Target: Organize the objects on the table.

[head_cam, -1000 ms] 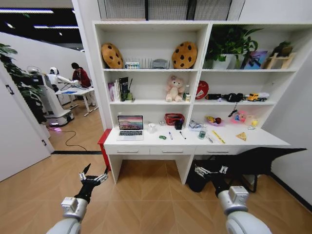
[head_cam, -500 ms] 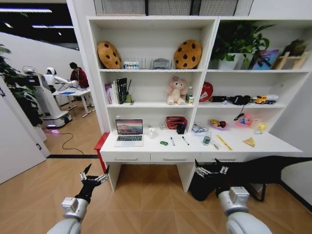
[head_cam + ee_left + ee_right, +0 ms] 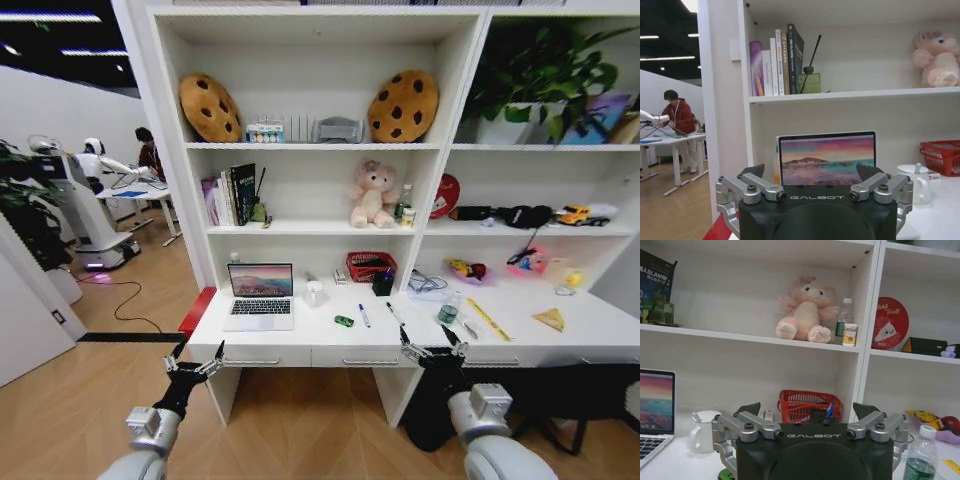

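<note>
The long white counter (image 3: 300,335) carries an open slim silver laptop (image 3: 260,297) at its left end, a tiny green toy car (image 3: 344,321), two pens (image 3: 364,316) and a small clear green-labelled bottle (image 3: 449,309), with a flat yellow ruler (image 3: 489,319) just beyond. Both claws hang short of the counter edge, empty: left claw (image 3: 193,365) released, right claw (image 3: 432,346) released. The laptop is probably heavy, rigid and hinge-fragile; grip its base. The car, pens and ruler look light and slippery; pinch each mid-body.
</note>
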